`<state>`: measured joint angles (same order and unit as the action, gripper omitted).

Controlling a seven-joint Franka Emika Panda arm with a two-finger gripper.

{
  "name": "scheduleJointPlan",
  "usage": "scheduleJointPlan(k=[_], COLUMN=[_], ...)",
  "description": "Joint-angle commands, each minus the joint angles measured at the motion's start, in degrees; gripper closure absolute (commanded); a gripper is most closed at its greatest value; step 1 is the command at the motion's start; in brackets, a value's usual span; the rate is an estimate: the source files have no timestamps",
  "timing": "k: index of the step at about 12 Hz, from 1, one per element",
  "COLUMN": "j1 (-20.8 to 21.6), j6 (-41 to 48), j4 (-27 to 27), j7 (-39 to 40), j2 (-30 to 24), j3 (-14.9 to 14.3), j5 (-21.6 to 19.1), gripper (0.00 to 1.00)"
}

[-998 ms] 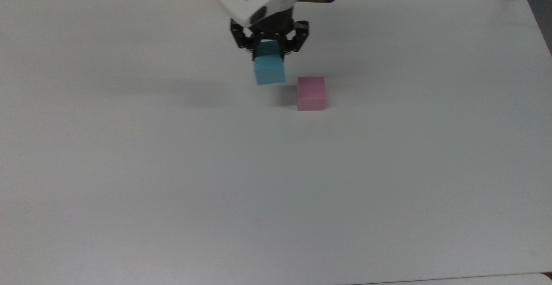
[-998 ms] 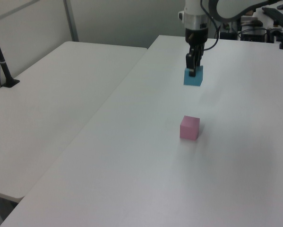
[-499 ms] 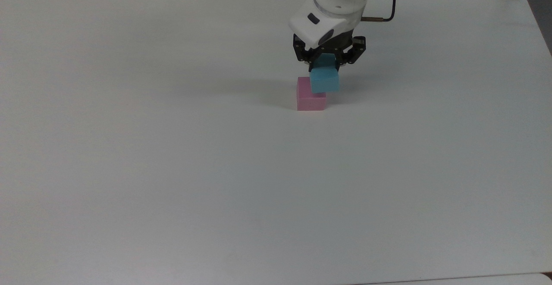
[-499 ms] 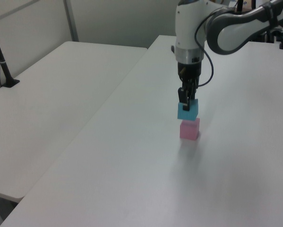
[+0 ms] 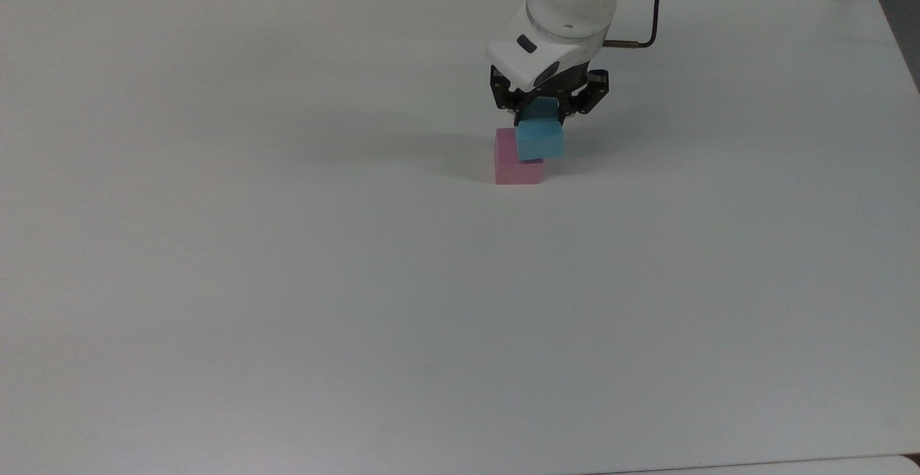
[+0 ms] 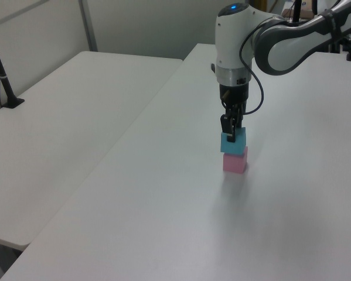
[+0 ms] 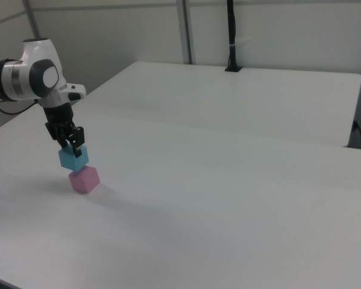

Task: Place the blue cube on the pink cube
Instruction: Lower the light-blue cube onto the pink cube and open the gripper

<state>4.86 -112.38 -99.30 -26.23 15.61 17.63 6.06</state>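
The blue cube, clamped in the closed gripper, has been lowered slightly onto the pink cube, appearing seated but offset. Release is judged outstanding.

Pretty much the whole white table is open on every side, the only things in the way being the pink cube with the blue cube and gripper right over it.
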Motion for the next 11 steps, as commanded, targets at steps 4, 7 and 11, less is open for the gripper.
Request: scheduleJointPlan(k=[4,7,11], j1=[0.7,0.8,0.4], j6=[-3.3,-3.2,-2.3], j4=[-1.9,-2.4,-2.0], j7=[-5.8,-6.0,-8.6], j2=[1.4,1.4,0.8], j3=[-0.6,-0.6,-0.6], j5=[6.3,6.7,6.7], gripper=[0.54,0.37,0.0])
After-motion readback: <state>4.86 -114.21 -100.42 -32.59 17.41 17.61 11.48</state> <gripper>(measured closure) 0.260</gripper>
